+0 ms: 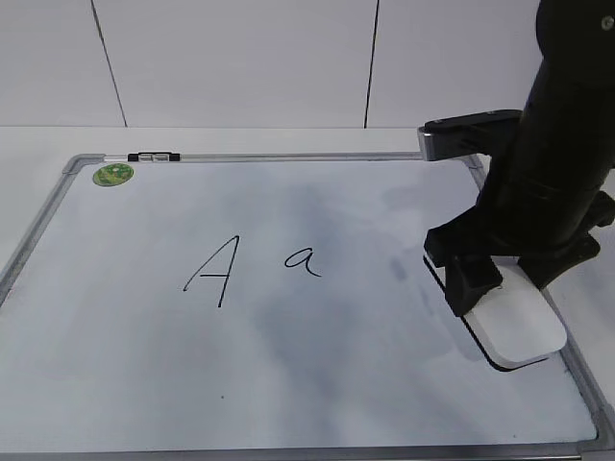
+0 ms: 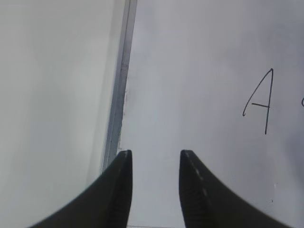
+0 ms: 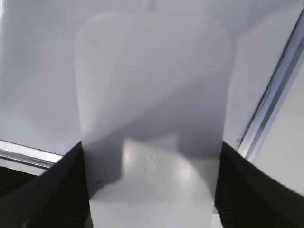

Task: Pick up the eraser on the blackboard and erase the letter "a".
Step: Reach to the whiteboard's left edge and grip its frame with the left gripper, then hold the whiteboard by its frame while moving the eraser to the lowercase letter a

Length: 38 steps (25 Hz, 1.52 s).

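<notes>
The eraser [image 3: 152,123] fills the right wrist view, the right claw [image 1: 509,283] straddling it with fingers against both long sides, apparently clamped. It lies on the blackboard [image 1: 288,384] at the right frame edge, long axis running toward the near-right corner. The letter "a" [image 1: 303,260] sits well left of the eraser, so the right arm is nearer. The left claw [image 2: 154,161] hangs apart, empty, by the left frame

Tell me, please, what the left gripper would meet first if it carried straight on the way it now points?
Most likely the bare surface of the blackboard, just inside its left frame edge. The left gripper is open and empty, and nothing lies ahead of its fingers; the capital A sits off to the right. Depth is unclear.
</notes>
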Each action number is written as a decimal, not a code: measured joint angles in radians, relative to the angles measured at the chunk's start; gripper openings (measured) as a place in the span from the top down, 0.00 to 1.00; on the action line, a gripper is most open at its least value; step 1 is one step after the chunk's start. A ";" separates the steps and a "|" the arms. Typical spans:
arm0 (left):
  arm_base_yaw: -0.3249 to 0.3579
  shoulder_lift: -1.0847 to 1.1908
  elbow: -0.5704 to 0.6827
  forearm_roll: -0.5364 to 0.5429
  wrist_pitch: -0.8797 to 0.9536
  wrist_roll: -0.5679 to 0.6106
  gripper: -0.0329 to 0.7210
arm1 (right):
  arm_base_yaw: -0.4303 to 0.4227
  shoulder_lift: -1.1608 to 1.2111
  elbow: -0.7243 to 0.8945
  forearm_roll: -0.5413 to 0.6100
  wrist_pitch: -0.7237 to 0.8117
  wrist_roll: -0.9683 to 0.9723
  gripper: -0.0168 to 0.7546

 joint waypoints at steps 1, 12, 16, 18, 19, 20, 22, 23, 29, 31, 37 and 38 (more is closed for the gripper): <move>0.000 0.037 -0.028 0.000 -0.003 0.000 0.64 | 0.000 0.000 0.000 -0.006 0.002 -0.004 0.26; 0.000 0.326 -0.187 0.096 0.004 0.033 0.64 | 0.000 0.000 0.000 -0.044 0.027 -0.012 0.26; 0.000 0.427 -0.216 0.103 0.014 0.033 0.64 | 0.000 0.000 0.000 -0.045 0.027 -0.014 0.26; 0.000 0.480 -0.243 0.103 0.038 0.033 0.64 | 0.000 0.000 0.000 -0.045 0.027 -0.014 0.26; 0.000 0.508 -0.256 0.103 0.045 0.033 0.64 | 0.000 0.000 0.000 -0.045 0.025 -0.016 0.26; 0.000 0.534 -0.267 0.103 0.051 0.034 0.64 | 0.000 0.000 0.000 -0.045 0.021 -0.016 0.26; 0.000 0.582 -0.301 0.103 0.061 0.036 0.64 | 0.000 0.000 0.000 -0.046 0.015 -0.016 0.26; 0.000 0.607 -0.318 0.103 0.068 0.037 0.64 | 0.000 0.002 0.000 -0.046 0.015 -0.016 0.26; -0.011 0.736 -0.450 0.103 0.118 0.058 0.64 | 0.000 0.002 0.000 -0.046 0.008 -0.016 0.26; -0.023 0.776 -0.481 0.103 0.129 0.069 0.64 | 0.000 0.002 0.000 -0.046 0.006 -0.018 0.26; -0.026 0.863 -0.505 0.105 0.136 0.083 0.64 | 0.000 0.002 0.000 -0.047 0.004 -0.020 0.26; -0.026 0.876 -0.505 0.105 0.136 0.083 0.64 | 0.000 0.002 0.000 -0.047 0.004 -0.020 0.26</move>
